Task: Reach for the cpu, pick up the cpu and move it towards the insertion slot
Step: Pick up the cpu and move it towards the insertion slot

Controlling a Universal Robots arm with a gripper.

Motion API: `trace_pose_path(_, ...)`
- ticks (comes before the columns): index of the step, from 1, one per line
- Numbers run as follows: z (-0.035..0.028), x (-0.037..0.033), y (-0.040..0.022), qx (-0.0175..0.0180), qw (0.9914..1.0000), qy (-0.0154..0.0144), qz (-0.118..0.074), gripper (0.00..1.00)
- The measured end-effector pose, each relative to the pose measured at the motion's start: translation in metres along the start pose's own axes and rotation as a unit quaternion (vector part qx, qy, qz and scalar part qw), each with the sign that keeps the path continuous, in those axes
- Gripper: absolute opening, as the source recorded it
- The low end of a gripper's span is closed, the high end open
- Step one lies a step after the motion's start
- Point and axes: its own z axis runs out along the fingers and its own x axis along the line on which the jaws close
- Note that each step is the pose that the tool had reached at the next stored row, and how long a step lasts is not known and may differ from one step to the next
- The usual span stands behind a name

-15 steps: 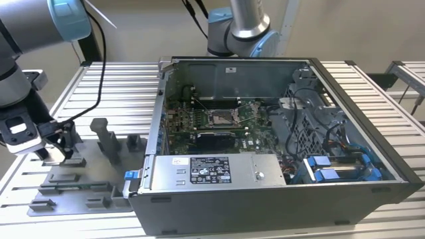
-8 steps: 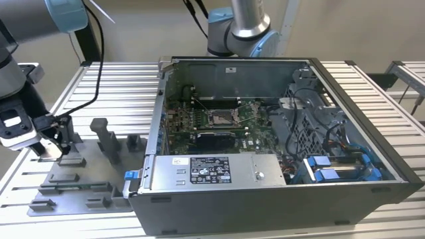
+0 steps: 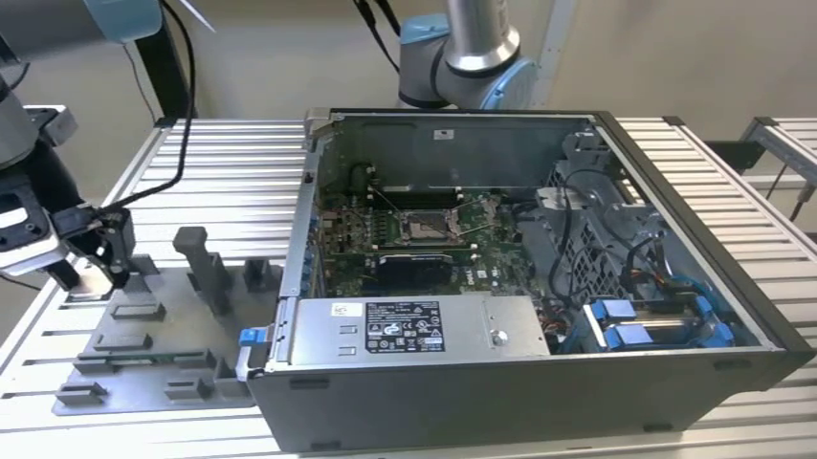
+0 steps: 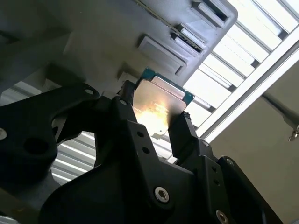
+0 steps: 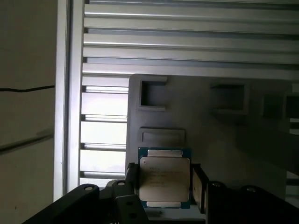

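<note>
Over at nine o'clock in the exterior view, the end effector (image 3: 92, 277) hangs low above the grey tray (image 3: 153, 387). The tray lies on the slatted metal surface (image 3: 230, 163) with its upright blocks and shallow pockets. In both wrist views the two black fingers (image 5: 132, 179) are closed in on opposite edges of the cpu (image 5: 164, 182) (image 4: 159, 105), its silvery top showing, right over one of the tray's pockets; whether the chip rests there or hangs clear of it I cannot tell. Close by, toward three o'clock from the tray, the open computer case (image 3: 511, 402) holds a green circuit board (image 3: 342, 239) with the insertion slot (image 3: 426, 227) at its middle, and a silver labelled box (image 3: 408, 330) at six o'clock from the slot
</note>
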Motion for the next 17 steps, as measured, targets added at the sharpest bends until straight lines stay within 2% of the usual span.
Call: trace_pose_path(17, -0.0382, -0.0001, 0.0015, 0.0, 1.0, 0.0, 0.0, 0.0)
